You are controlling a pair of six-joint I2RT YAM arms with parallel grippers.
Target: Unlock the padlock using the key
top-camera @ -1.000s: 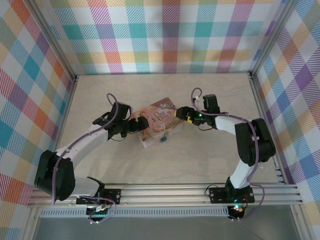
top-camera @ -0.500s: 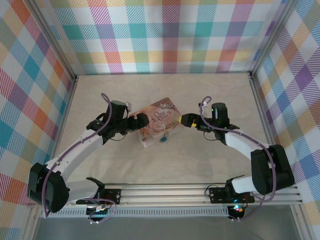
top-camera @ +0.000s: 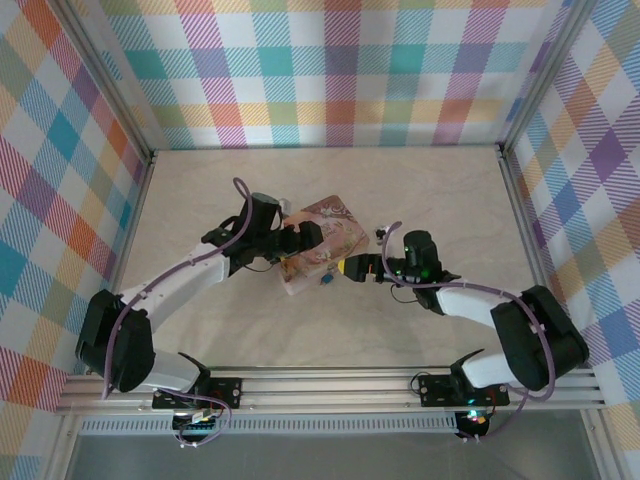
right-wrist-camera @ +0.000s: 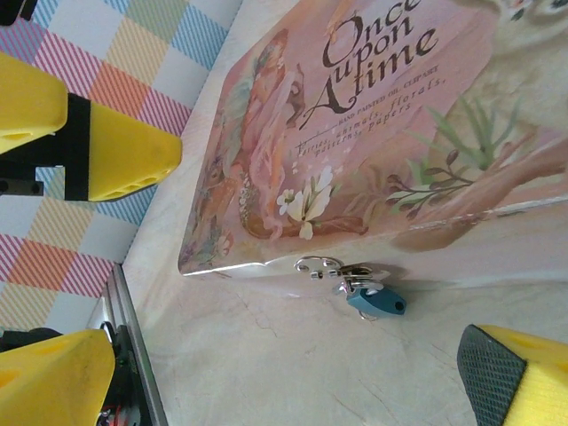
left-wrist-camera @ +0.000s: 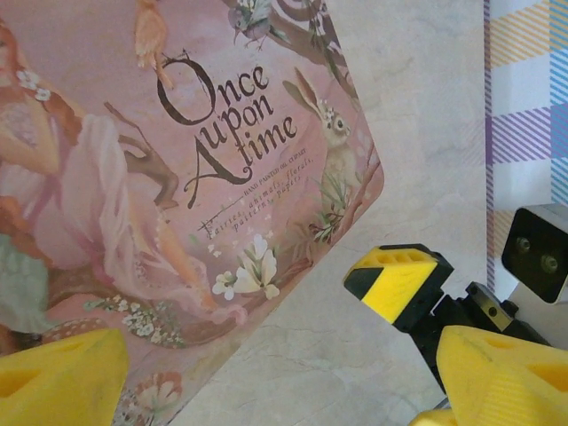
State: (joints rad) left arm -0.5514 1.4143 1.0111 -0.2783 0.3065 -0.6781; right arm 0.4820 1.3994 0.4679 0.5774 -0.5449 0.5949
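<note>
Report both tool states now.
Left tool: open, holding nothing, over the pink tin edge.
Right tool: open, holding nothing, facing the padlock.

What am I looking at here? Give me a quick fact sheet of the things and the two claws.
box: pink tin, flat on the table, lid reads "Once upon a time"
padlock: blue, small, at the box's near edge
left gripper: open, over the box
right gripper: open, empty, beside the padlock
key: cannot make one out
</note>
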